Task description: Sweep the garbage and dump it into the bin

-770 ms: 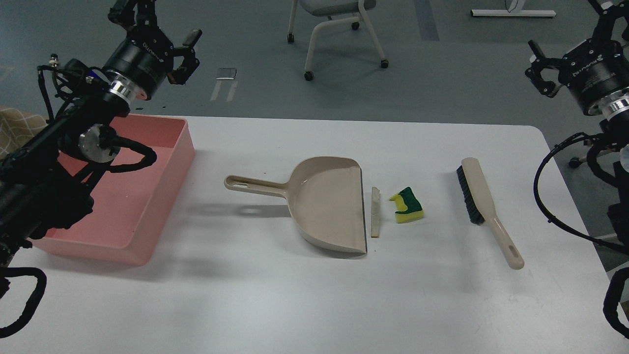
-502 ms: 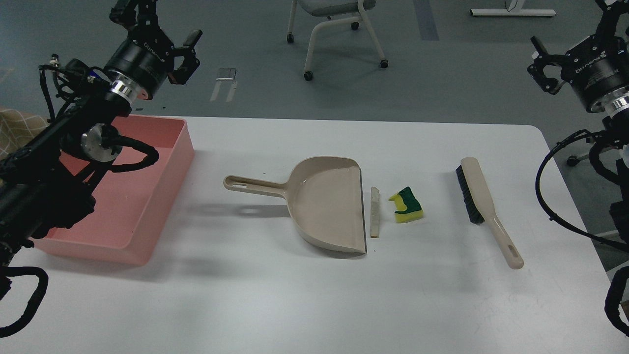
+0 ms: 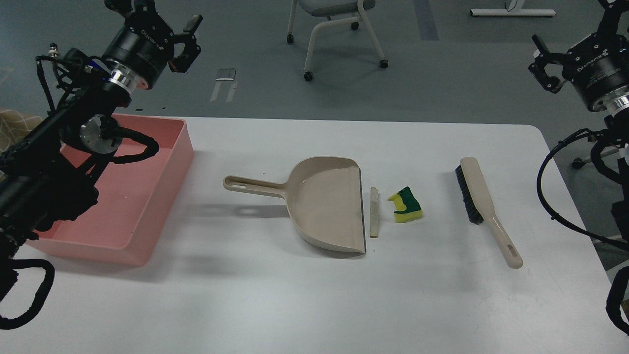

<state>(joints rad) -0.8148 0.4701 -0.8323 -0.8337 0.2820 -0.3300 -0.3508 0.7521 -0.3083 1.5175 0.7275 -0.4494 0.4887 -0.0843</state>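
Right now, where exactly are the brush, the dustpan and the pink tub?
brush (image 3: 475, 189), head view, on its beige back above the bristles.
dustpan (image 3: 328, 206), head view, middle of its scoop.
pink tub (image 3: 167, 196), head view, on its right wall.

A beige dustpan (image 3: 322, 206) lay mid-bench (image 3: 295, 295), its handle pointing left. To its right, well apart, a beige brush (image 3: 484, 209) lay with bristles on its left side. Beyond the bench, a white wheeled chair (image 3: 339, 29) stood on the grey floor (image 3: 442, 73).
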